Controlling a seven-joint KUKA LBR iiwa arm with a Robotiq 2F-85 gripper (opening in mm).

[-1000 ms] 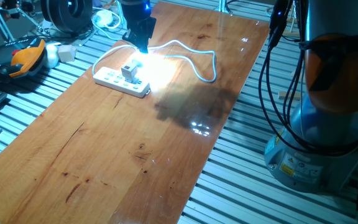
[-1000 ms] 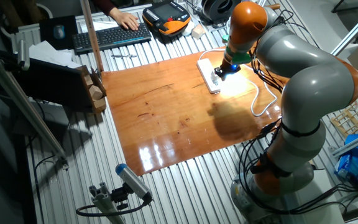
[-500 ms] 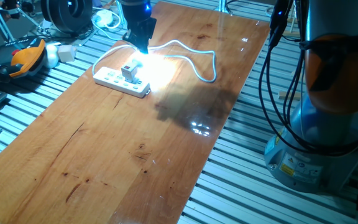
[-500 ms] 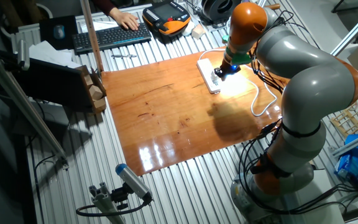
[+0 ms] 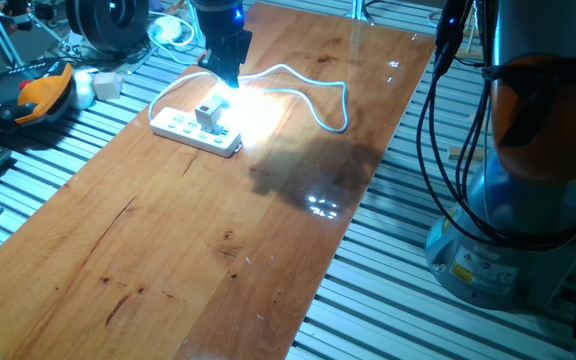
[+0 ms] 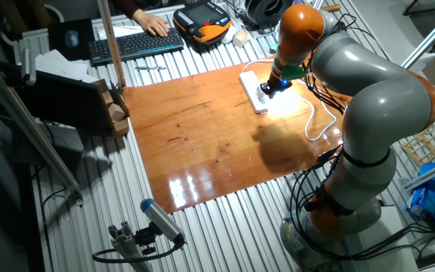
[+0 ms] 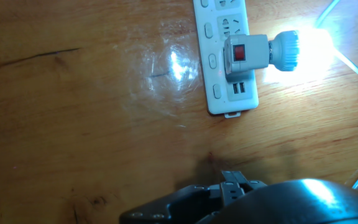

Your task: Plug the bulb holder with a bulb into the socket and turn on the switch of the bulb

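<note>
The socket [image 5: 176, 124] lies at the far end of the wooden board; it also shows as the socket [image 7: 219, 94] and the socket [image 6: 249, 81]. The bulb holder [image 5: 207, 113] is plugged into it, seen close as the bulb holder [image 7: 247, 56]. Its red switch [image 7: 239, 53] faces up. The bulb [image 7: 288, 49] is lit and throws a strong glare over the wood. My gripper [image 5: 225, 76] hangs well above the board, off to the side of the holder, apart from it. Its fingers taper together, shut on nothing. In the hand view only the hand's dark body shows at the bottom.
The strip's white cable [image 5: 338, 100] loops to the right over the board [image 5: 218, 240]. An orange teach pendant [image 5: 43, 92] and a small wooden block [image 5: 105, 85] lie left of the board. A keyboard [image 6: 131, 45] with a person's hand [image 6: 154, 26] is farther off.
</note>
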